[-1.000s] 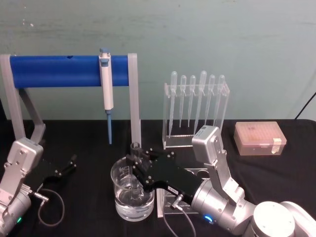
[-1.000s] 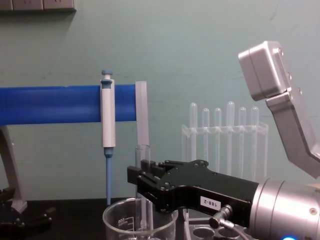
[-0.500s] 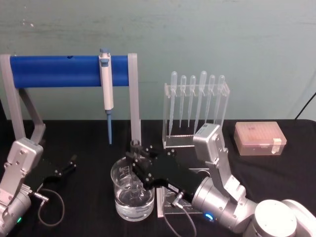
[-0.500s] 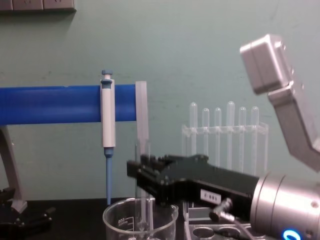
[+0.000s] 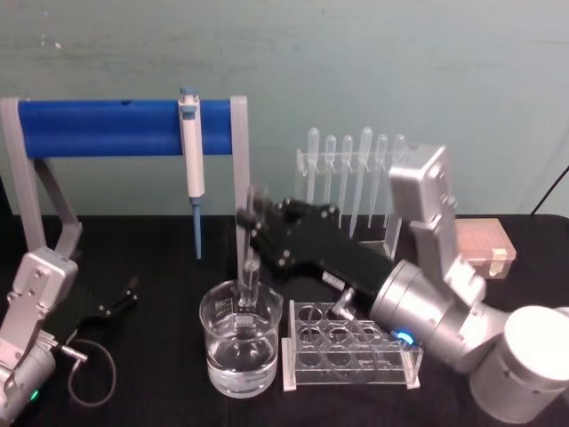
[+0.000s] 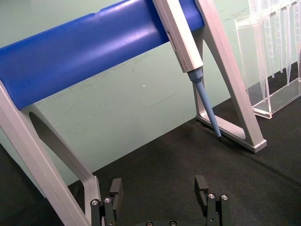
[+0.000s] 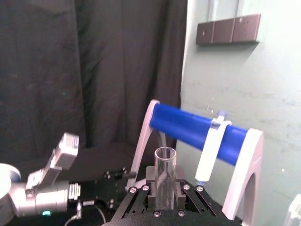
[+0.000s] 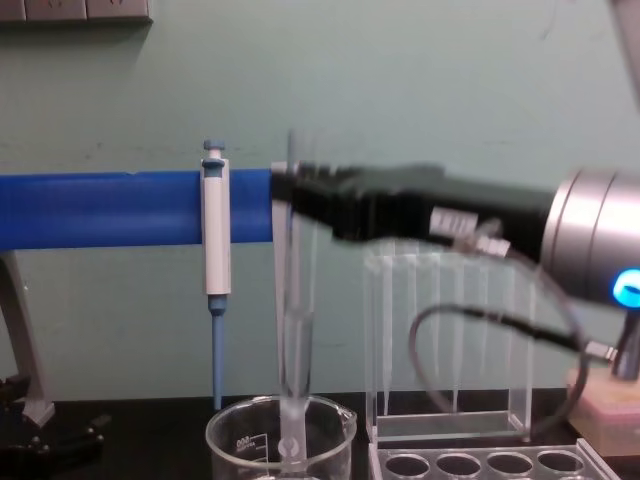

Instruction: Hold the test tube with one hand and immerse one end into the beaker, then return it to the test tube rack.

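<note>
Glass test tube (image 5: 250, 271) upright, lower end inside beaker (image 5: 218, 356).
Right hand (image 5: 256, 222) pinches it; left hand (image 6: 160, 195) spread, lower left.

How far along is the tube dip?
Picked up: right gripper is shut on the tube. Dip looks done: the tube has risen, lower end just inside the beaker rim. Remaining: carry it to the rack, release. Left gripper idles open, far left.
</note>
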Controlling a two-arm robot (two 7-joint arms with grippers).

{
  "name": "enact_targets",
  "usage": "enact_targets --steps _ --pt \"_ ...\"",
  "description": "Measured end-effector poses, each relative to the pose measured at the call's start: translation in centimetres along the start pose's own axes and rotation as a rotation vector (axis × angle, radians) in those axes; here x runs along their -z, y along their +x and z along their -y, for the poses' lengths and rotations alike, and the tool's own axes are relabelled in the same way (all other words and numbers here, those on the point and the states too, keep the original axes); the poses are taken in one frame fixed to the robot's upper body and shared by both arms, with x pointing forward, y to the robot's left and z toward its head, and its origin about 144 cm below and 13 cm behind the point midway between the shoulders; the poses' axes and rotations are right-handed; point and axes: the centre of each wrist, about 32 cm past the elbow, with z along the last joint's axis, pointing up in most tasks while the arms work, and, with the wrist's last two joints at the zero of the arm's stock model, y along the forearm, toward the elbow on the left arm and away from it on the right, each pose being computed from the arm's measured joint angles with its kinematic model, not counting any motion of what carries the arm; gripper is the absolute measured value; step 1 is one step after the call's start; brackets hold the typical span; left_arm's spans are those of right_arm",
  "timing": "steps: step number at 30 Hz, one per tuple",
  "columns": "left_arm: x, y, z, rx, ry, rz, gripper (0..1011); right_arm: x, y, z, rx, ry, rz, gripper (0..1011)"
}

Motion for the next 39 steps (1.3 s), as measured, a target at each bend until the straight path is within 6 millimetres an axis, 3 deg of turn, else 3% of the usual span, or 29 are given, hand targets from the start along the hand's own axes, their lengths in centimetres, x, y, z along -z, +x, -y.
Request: enact_targets --steps 9,14,24,39 --pt "0.0 0.0 0.0 0.000 0.000 0.000 1000 -3.3 1.0 1.5 0.034 0.033 0.008 224" --pt "0.0 0.0 0.0 0.000 0.000 0.000 1000 -3.7 1.5 2.9 0.079 0.015 0.021 224" --pt "0.0 0.0 0.0 0.000 0.000 0.000 1000 -2.3 1.8 6.0 0.171 -0.066 0.018 224" --pt "0.0 0.0 0.0 0.000 0.000 0.000 1000 -0.5 1.0 6.9 0.192 -0.110 0.006 224"
